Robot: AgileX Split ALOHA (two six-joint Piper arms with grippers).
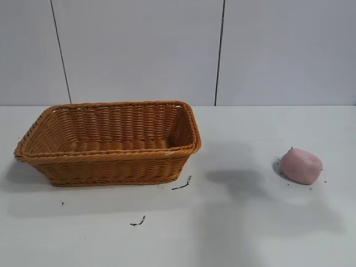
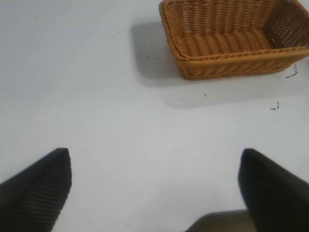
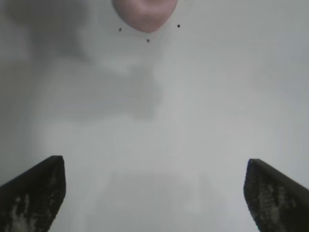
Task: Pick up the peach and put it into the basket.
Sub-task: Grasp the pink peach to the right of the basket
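The peach (image 1: 301, 166), a pale pink rounded lump, lies on the white table at the right; the right wrist view catches part of the peach (image 3: 145, 13) at its frame edge. At the left stands the orange-brown wicker basket (image 1: 111, 157), with nothing inside; in the left wrist view the basket (image 2: 231, 60) is some way off. My right gripper (image 3: 154, 166) hangs open over bare table, short of the peach, with nothing between its fingers. Over bare table my left gripper (image 2: 155, 159) is open too. Neither arm shows in the exterior view.
Small dark scraps (image 1: 182, 185) and another scrap (image 1: 138, 222) lie on the table in front of the basket. A few dark specks (image 3: 148, 40) dot the table beside the peach. A grey panelled wall stands behind the table.
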